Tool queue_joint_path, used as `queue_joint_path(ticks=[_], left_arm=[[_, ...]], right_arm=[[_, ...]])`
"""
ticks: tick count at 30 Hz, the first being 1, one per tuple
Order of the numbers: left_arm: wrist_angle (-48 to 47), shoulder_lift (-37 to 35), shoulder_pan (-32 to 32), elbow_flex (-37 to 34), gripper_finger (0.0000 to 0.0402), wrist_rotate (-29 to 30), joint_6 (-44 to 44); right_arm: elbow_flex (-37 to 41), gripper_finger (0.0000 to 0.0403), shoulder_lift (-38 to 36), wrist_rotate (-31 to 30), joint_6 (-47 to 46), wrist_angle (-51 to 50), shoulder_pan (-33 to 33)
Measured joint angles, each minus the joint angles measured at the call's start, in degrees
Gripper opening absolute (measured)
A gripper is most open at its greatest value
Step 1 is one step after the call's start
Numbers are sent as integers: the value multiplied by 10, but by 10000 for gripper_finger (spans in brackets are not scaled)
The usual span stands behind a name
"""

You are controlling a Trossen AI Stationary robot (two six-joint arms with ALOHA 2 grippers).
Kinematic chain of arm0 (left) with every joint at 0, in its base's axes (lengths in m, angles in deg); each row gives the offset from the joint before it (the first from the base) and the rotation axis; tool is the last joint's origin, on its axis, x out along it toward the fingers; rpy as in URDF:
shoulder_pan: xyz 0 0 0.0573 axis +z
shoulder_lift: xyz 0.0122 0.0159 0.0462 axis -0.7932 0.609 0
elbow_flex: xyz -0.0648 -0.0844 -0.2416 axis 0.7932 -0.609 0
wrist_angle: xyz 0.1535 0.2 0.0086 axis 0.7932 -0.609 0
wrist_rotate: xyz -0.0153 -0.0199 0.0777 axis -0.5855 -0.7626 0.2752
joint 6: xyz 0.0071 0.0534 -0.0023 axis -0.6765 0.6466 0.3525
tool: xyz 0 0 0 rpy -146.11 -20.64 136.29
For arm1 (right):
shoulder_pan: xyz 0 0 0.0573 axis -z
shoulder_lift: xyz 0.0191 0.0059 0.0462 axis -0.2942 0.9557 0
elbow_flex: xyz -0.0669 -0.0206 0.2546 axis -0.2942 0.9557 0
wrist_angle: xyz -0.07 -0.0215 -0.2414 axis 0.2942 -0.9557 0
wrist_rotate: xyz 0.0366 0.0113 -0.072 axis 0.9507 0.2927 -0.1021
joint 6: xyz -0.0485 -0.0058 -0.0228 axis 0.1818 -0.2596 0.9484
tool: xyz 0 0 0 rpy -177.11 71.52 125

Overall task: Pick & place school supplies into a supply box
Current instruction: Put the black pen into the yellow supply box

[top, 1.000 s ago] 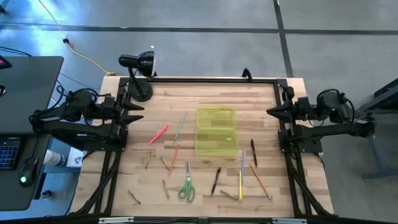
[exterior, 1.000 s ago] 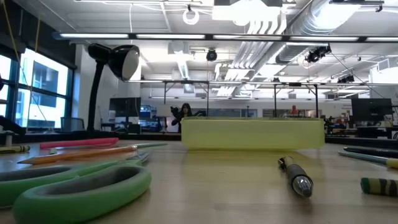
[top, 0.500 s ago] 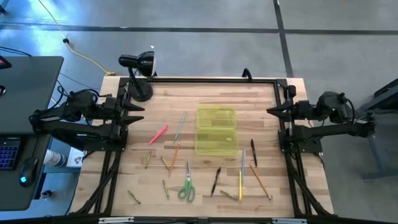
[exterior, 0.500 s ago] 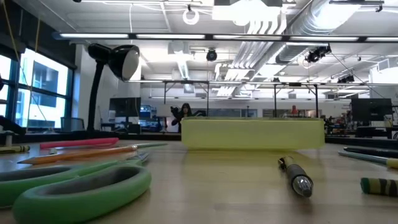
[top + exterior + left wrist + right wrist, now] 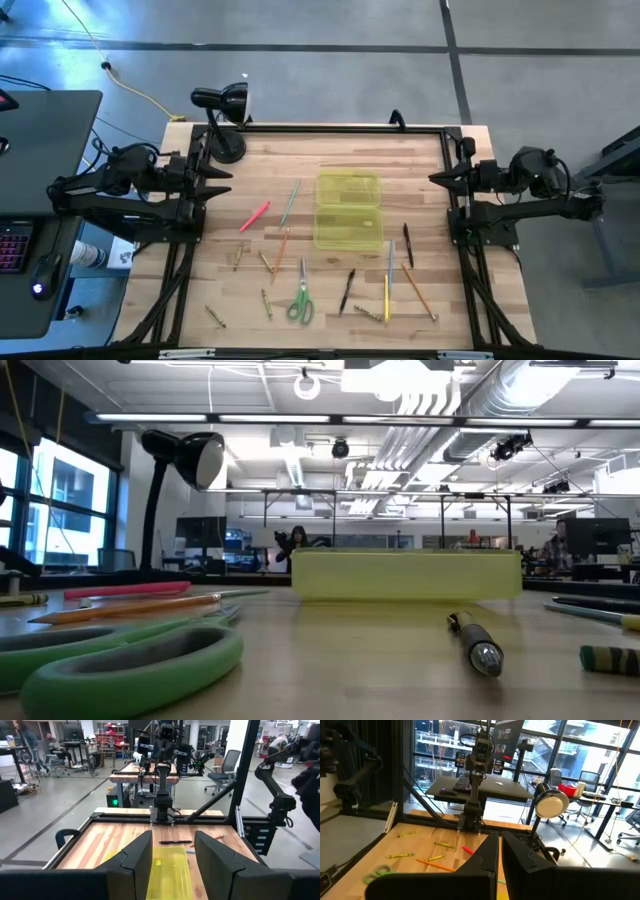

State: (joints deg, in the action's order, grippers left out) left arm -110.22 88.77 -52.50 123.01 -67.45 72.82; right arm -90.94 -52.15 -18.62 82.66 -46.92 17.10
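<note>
The school supplies lie loose on the wooden table: green-handled scissors, a red-pink marker, an orange pencil, a black pen, yellow and grey pencils and small brassy bits. The translucent yellow-green supply box lies open mid-table, its lid flat beside it. My left gripper hangs open above the table's left edge. My right gripper hangs shut above the right edge. Neither touches anything.
A black desk lamp stands at the table's far left corner. A black frame rail runs along the far edge. A keyboard and mouse sit on a side desk left of the table.
</note>
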Motion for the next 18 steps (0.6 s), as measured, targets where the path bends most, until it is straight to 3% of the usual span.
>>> queue_joint_path(ticks=[8,18], left_arm=[[18,6,0,0,179,-1,0],[49,17,0,0,179,-5,0]], right_arm=[[0,0,2,0,5,76,0],[0,0,8,13,-10,68,0]])
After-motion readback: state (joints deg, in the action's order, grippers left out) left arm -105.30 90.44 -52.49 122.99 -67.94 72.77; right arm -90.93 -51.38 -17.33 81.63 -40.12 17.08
